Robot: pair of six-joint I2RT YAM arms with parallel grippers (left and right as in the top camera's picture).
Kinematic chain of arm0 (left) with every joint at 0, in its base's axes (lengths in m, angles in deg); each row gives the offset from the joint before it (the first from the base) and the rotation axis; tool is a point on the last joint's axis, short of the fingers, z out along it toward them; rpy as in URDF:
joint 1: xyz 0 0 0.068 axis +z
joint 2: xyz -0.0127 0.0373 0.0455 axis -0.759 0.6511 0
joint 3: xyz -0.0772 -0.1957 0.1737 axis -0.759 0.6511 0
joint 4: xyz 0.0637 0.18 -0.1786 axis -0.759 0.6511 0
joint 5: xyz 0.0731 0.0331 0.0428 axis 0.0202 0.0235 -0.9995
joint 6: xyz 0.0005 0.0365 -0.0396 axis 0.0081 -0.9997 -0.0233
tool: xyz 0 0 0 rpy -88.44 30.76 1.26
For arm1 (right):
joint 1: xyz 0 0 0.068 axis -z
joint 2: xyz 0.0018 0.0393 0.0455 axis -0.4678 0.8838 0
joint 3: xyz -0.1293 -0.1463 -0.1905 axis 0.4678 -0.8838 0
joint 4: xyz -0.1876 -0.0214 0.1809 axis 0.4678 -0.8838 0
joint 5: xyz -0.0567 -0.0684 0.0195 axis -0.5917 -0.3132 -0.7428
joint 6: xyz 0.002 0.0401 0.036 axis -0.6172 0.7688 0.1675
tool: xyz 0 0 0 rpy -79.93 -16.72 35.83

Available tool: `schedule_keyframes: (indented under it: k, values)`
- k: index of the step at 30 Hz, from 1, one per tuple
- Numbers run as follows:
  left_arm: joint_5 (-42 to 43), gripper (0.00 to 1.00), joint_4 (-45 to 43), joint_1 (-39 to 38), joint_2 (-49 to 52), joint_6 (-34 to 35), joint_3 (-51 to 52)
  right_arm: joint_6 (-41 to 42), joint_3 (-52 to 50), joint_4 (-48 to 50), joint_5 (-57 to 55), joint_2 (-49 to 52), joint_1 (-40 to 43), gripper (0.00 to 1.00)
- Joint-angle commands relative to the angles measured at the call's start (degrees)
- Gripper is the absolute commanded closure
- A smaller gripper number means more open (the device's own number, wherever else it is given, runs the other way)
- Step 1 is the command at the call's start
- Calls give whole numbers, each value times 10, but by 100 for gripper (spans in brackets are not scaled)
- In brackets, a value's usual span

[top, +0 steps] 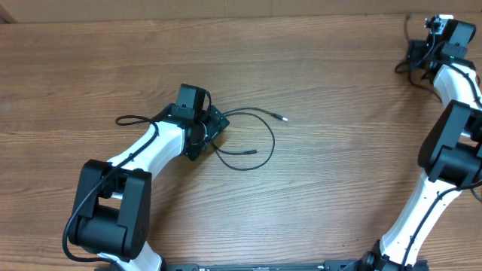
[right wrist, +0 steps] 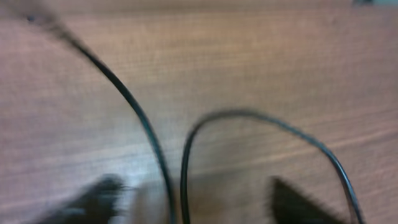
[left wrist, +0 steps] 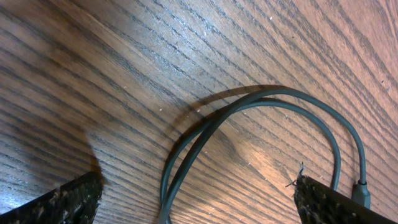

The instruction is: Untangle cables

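Note:
Thin black cables point(top: 269, 135) lie at the table's middle. They loop to the right of my left gripper point(top: 213, 126), with one plug point(top: 285, 118) at the far end and another point(top: 254, 152) nearer; a strand also runs left of it. In the left wrist view the left gripper point(left wrist: 198, 183) is open and low over the wood, with two cable strands point(left wrist: 249, 102) passing between its fingers. My right gripper point(top: 416, 56) is at the far right corner. In the blurred right wrist view it point(right wrist: 194, 186) is open, with two thin black strands point(right wrist: 134, 106) running between its fingers.
The wooden table point(top: 339, 188) fills the view. The right arm point(top: 452, 135) stands along the right edge and the left arm point(top: 143, 154) reaches in from the lower left. The table's far edge is close behind the right gripper.

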State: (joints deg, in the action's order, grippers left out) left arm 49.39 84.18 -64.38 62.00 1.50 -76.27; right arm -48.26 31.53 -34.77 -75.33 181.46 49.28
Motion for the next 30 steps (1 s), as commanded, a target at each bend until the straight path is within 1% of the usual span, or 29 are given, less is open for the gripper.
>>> schedule_keyframes:
  k: [1,4,10,15,18,20,23,28,30]
  values:
    - [-28,0,8,3,34,-13,29,4,8,-16,2,-22,10,0]
    - [-28,0,8,3,34,-13,29,31,8,-36,-21,-38,11,0]
    - [-28,0,8,3,34,-13,29,33,8,-64,-27,-117,11,0]
    - [-28,0,8,3,34,-13,29,33,8,-70,-26,-228,11,0]
    - [-28,1,8,3,34,-13,29,80,8,-96,-23,-306,9,0]
    - [-28,1,8,3,34,-13,29,120,8,-132,-5,-360,9,0]
    - [-28,0,8,3,34,-13,29,157,8,-201,39,-440,7,0]
    - [-28,0,8,3,34,-13,29,243,8,-346,117,-564,7,0]
    - [-28,1,8,3,34,-13,29,254,8,-406,147,-603,7,0]
